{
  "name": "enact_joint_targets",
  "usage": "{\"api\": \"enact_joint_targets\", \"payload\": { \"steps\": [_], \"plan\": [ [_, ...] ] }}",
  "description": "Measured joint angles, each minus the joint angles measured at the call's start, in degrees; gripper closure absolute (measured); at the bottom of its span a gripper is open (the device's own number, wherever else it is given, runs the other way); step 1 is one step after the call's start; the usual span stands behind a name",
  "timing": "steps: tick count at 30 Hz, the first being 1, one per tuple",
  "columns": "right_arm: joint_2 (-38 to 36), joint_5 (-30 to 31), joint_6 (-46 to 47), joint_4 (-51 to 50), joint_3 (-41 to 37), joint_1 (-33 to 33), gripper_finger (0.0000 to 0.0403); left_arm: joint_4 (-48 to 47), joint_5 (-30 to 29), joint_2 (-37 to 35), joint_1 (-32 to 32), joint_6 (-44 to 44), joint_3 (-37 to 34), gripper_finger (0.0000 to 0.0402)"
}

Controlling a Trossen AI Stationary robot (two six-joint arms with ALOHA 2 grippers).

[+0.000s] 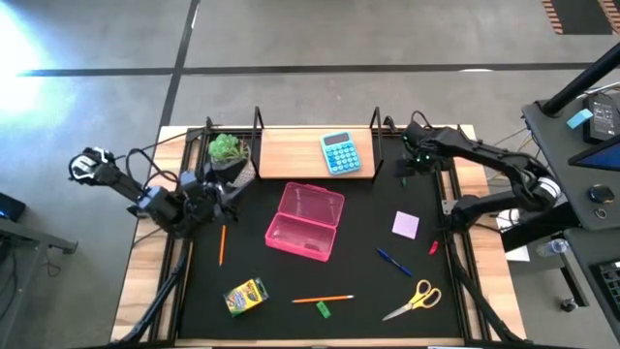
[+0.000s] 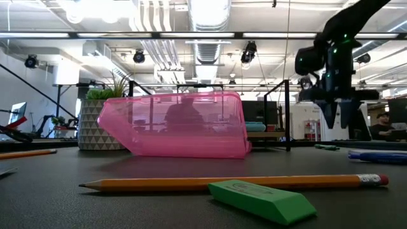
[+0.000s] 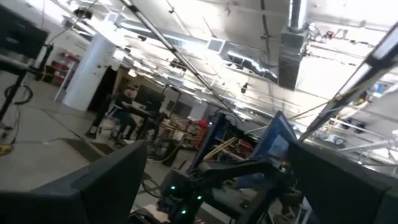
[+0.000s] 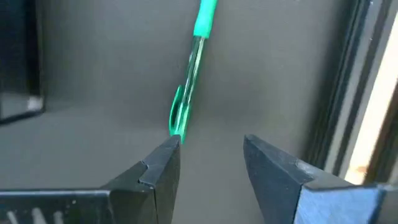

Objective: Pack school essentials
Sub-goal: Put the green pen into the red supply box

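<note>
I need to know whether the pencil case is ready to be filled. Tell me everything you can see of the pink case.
The pink case is a translucent plastic box with rounded corners, hinged and lying open, lid and tray side by side. It sits mid-mat on the black mat, just in front of the wooden shelf. It looks empty, and nothing touches it.

Pink case (image 1: 306, 221), green eraser (image 2: 262, 200)

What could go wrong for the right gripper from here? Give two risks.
1. The right gripper hangs open with the green pen off to one side of its fingers, so closing may nudge it away.
2. The pen lies close to the table's frame rail, so the fingers might strike it.
</note>
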Motion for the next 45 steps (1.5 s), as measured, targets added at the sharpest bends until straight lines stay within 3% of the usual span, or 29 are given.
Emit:
{"api": "enact_joint_targets", "payload": {
  "steps": [12, 21, 30, 36, 45],
  "plan": [
    [12.7, 0.1, -0.5, 10.1, -0.2, -1.0, 0.0241, -0.3, 0.0, 1.0, 0.8, 0.0, 0.7, 0.0027],
    [16.2, -0.5, -2.7, 11.1, 0.0, -1.7, 0.0299, -0.3, -1.4, 0.8, 1.3, 0.2, 0.8, 0.0027],
    [13.7, 1.8, -4.1, 11.2, -0.3, -2.3, 0.0372, -0.3, -1.4, 0.8, 2.1, 0.3, 0.8, 0.0027],
    [10.0, 6.5, -2.7, 10.0, -0.3, -2.5, 0.0378, -0.3, -1.4, 0.8, 2.1, 0.3, 0.8, 0.0027],
    [-2.5, 13.0, 4.2, 14.7, 0.3, -2.1, 0.0379, -0.3, -1.4, 0.8, 2.1, 0.3, 0.8, 0.0027]
  ]
}}
